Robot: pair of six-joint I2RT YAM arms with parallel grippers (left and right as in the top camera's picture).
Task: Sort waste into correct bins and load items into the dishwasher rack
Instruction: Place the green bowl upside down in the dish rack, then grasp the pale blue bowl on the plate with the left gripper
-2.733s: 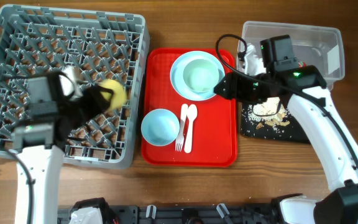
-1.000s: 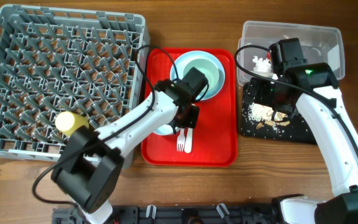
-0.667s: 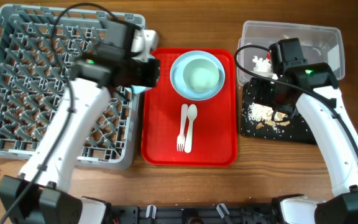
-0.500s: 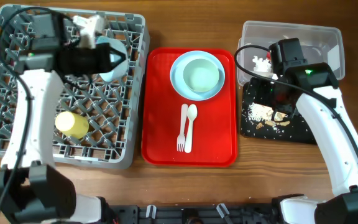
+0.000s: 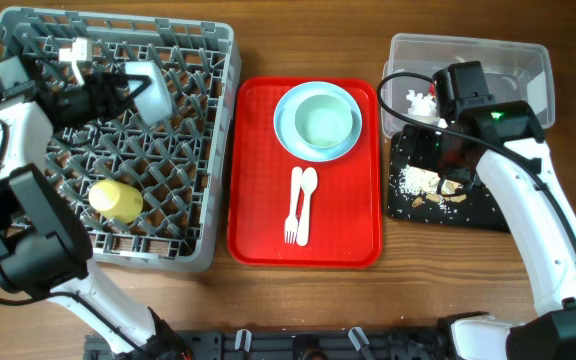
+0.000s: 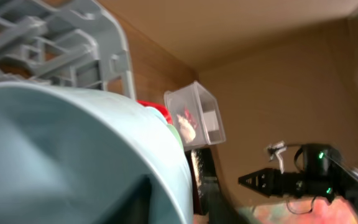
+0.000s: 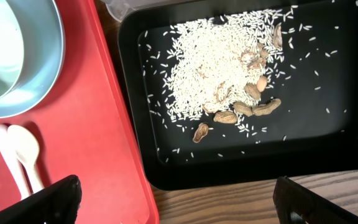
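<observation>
Item 1: left pincer [image 5: 116,92] pinches the pale blue bowl [image 5: 151,88] by its rim, tipped on edge over the dishwasher rack [image 5: 223,90], probably to slot it between pegs. Item 2: right pincer [image 7: 179,205] hangs spread and empty above the black tray [image 7: 340,124]. Only its wrist view resolves the rice [image 7: 210,68]. Only overhead shows the yellow cup [image 5: 115,200] racked; both it and the right wrist view show the fork [image 5: 290,215] and spoon [image 5: 306,195] waiting.
</observation>
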